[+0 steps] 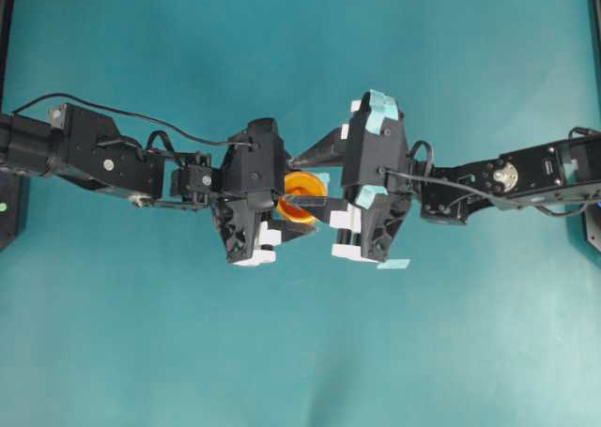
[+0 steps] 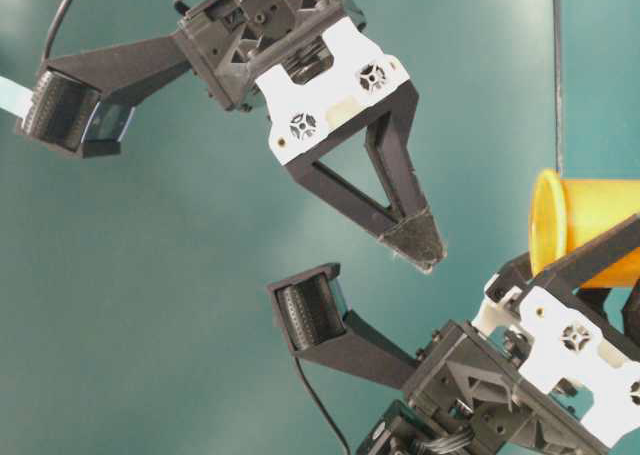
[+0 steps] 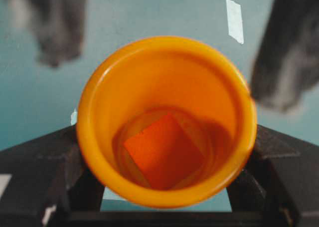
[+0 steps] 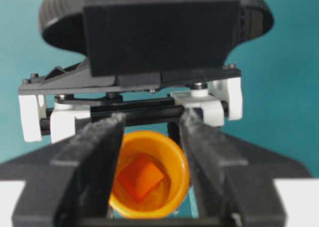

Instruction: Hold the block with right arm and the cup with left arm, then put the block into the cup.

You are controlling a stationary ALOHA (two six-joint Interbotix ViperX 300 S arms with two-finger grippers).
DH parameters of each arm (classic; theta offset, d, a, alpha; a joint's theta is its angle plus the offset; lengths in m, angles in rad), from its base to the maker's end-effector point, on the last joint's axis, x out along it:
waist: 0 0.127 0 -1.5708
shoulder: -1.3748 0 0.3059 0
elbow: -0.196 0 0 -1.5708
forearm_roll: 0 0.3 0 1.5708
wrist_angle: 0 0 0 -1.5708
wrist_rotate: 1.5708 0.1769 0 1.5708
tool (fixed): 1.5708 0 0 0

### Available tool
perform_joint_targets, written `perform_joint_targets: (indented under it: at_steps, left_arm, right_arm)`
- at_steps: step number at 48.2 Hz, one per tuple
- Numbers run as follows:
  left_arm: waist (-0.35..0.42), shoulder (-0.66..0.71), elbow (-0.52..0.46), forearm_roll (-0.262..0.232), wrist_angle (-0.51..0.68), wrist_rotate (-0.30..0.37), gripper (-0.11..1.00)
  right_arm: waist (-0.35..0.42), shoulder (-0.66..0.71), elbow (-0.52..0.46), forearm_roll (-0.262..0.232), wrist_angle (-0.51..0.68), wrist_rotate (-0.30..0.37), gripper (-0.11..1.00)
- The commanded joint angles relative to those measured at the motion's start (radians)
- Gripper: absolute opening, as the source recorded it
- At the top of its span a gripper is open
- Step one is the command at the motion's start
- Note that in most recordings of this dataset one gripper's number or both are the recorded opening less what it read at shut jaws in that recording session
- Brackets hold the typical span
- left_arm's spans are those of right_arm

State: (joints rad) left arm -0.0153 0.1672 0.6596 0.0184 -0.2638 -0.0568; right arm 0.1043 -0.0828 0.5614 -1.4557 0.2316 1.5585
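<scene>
Tiny orange cube block (image 3: 163, 151) lies flat on floor of small round yellow-orange plastic cup (image 3: 99, 112), clamped by left gripper (image 1: 282, 206); right gripper (image 4: 149, 162), jaws apart and empty, flanks cup mouth.

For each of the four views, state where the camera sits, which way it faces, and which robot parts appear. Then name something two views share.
Overhead: above, facing down; both arms meet over the teal table.
Table-level: low, facing across; right pincer open, cup held.
Left wrist: on the left arm, looking into the cup, block inside; left pincer grips the cup.
Right wrist: looks along its open fingers.
Shared by both wrist views: block in cup.
</scene>
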Motion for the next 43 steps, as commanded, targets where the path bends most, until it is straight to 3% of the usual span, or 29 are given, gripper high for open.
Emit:
perform_joint_targets:
  at_steps: [1, 43]
  left_arm:
    - [0.002, -0.017, -0.02, 0.003, -0.012, 0.0, 0.62]
    - [0.002, -0.017, -0.015, 0.003, -0.031, 0.002, 0.62]
  right_arm:
    - [-0.003, -0.015, -0.026, -0.002, 0.003, 0.002, 0.53]
    - [-0.003, -0.015, -0.026, 0.0, 0.003, 0.002, 0.53]
